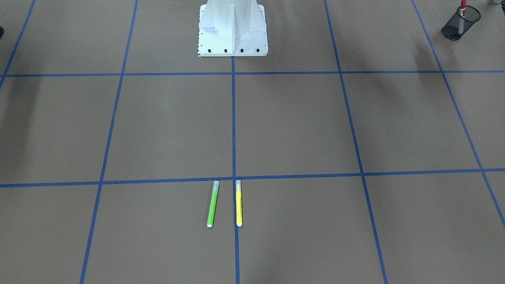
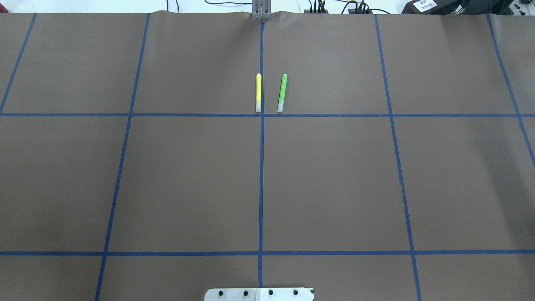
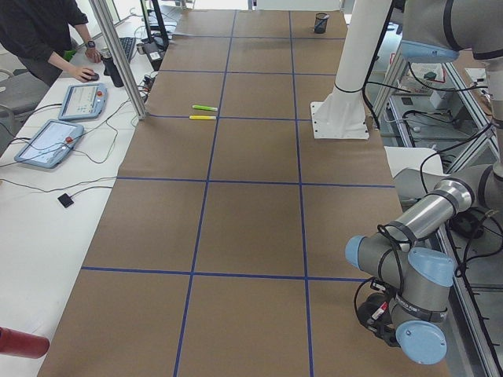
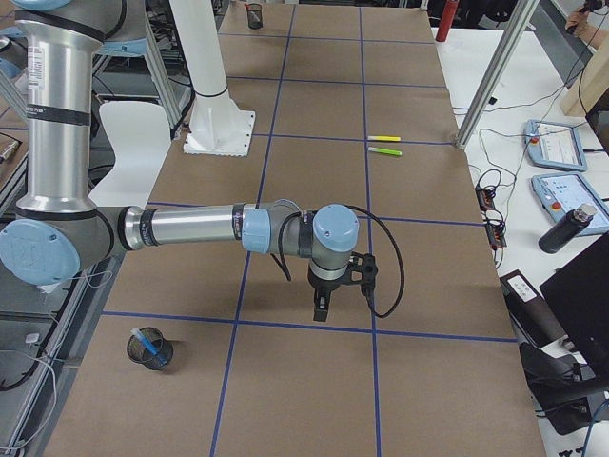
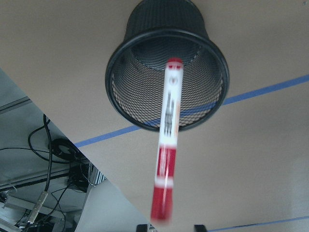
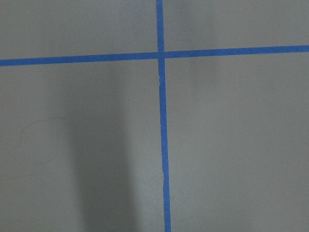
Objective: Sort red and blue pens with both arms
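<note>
The red pen (image 5: 166,145) stands tilted in a black mesh cup (image 5: 120,87) at the table's corner on my left side. In the front-facing view its red end (image 1: 463,7) sticks out of that cup (image 1: 453,29). My left gripper (image 5: 167,227) is tilted above, open, and only its two fingertips (image 5: 141,227) show, apart from the pen. The blue pen (image 4: 142,338) lies in a second mesh cup (image 4: 152,354) on my right side. My right gripper (image 4: 321,307) points down over bare table; it is open.
A lime-green marker (image 2: 282,93) and a yellow marker (image 2: 258,93) lie side by side near the far middle. The white pedestal (image 1: 232,27) stands at the robot's edge. A person (image 3: 39,31) sits beyond the far edge, beside tablets (image 3: 47,143).
</note>
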You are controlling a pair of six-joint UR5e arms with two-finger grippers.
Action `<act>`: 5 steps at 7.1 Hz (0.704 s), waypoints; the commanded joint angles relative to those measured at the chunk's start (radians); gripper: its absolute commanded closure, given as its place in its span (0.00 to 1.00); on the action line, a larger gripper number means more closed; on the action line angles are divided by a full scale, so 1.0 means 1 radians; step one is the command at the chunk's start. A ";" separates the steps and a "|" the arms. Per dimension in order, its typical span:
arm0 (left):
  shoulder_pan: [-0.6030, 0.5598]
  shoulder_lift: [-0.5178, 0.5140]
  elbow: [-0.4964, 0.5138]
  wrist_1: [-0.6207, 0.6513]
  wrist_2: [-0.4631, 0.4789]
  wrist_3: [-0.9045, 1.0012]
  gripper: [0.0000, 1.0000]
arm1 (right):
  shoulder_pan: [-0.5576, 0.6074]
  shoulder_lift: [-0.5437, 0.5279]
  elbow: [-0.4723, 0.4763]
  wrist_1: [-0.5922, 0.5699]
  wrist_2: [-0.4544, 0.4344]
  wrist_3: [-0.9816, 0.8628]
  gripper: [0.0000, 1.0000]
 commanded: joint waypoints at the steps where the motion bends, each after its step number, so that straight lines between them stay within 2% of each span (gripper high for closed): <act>1: -0.001 -0.048 -0.001 -0.008 0.002 -0.002 0.00 | 0.000 0.004 0.003 -0.002 0.002 -0.014 0.00; 3: -0.003 -0.156 -0.022 -0.080 0.002 0.001 0.00 | -0.006 0.003 -0.002 -0.001 -0.001 -0.006 0.00; 4: -0.003 -0.244 -0.027 -0.138 0.002 -0.001 0.00 | -0.006 0.004 0.004 0.001 0.002 -0.011 0.00; 5: 0.004 -0.295 -0.051 -0.250 0.003 -0.001 0.00 | -0.006 0.003 0.022 0.018 0.002 -0.003 0.00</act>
